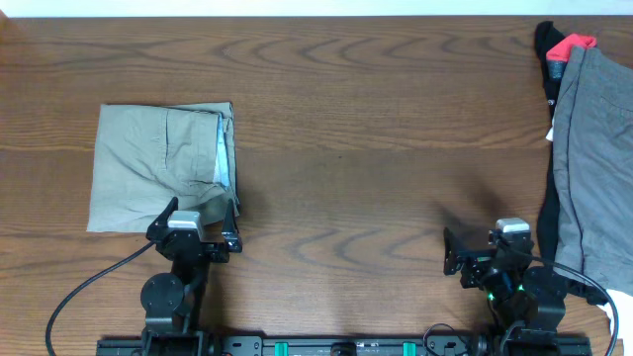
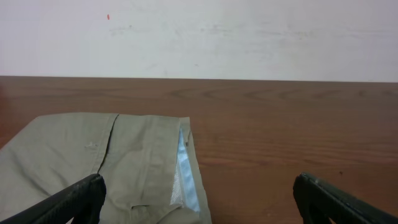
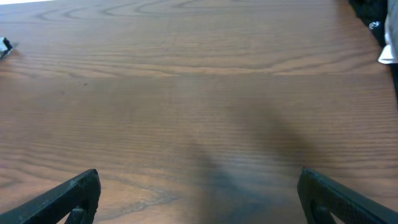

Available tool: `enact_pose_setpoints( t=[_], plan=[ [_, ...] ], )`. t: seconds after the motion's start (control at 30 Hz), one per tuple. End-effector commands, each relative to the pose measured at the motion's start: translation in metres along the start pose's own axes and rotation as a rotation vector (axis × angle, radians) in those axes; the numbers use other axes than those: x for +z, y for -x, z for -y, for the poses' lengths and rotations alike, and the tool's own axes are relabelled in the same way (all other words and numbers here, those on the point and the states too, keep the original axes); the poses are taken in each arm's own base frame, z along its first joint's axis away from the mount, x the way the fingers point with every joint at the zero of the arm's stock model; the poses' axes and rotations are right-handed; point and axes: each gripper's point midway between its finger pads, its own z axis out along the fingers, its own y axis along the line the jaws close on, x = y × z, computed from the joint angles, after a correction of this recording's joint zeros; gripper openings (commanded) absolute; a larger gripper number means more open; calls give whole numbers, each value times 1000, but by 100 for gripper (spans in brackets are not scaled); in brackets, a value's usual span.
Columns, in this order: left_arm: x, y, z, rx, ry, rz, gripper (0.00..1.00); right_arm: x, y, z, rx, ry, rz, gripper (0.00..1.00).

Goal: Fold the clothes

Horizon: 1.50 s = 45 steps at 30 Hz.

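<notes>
Folded khaki-beige shorts (image 1: pixel 158 166) with a pale blue lining strip lie flat at the table's left; in the left wrist view the same shorts (image 2: pixel 112 162) fill the lower left. My left gripper (image 1: pixel 196 220) (image 2: pixel 198 196) stands open at their near right corner, nothing between its fingers. A pile of clothes with grey shorts (image 1: pixel 596 148) on top lies at the right edge, over black and red cloth. My right gripper (image 1: pixel 489 247) (image 3: pixel 199 193) is open above bare wood, left of that pile.
The brown wooden table (image 1: pixel 366 129) runs between the two garments. Black cloth with a white tag (image 3: pixel 382 31) shows at the right wrist view's upper right corner. A pale wall (image 2: pixel 199 37) rises behind the table's far edge.
</notes>
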Motion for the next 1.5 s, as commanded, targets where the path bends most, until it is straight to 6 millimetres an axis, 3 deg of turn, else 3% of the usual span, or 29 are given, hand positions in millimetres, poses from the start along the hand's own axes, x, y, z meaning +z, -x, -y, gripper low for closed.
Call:
enact_pose_setpoints(
  t=[0.0, 0.2, 0.43, 0.53, 0.67, 0.83, 1.1, 1.33, 1.47],
  plan=[
    [1, -17, 4, 9, -24, -60, 98, 0, -1, -14, 72, 81, -3, 99],
    [2, -24, 4, -157, -18, -95, 98, -2, 6, -27, 235, 159, 6, 99],
    [4, -43, 3, -197, -4, -178, 98, -2, 8, -27, 241, 160, 13, 99],
    [4, -41, 8, -266, -24, -185, 98, -2, 11, -27, 236, 165, 26, 99],
    [3, -24, 18, -266, -87, -156, 98, -5, 22, -36, 217, 217, 66, 99],
    [-5, 17, 31, -265, -149, -133, 98, -13, 51, -52, 252, 325, 152, 99],
    [-13, 81, 35, -218, -123, -315, 98, -23, 103, -58, 222, 347, 240, 99],
    [13, 117, 33, -171, -85, -612, 98, 1, 128, -50, 238, 265, -59, 99],
    [38, 138, 32, -160, -84, -688, 98, 14, 138, -33, 228, 139, -309, 99]
  ],
)
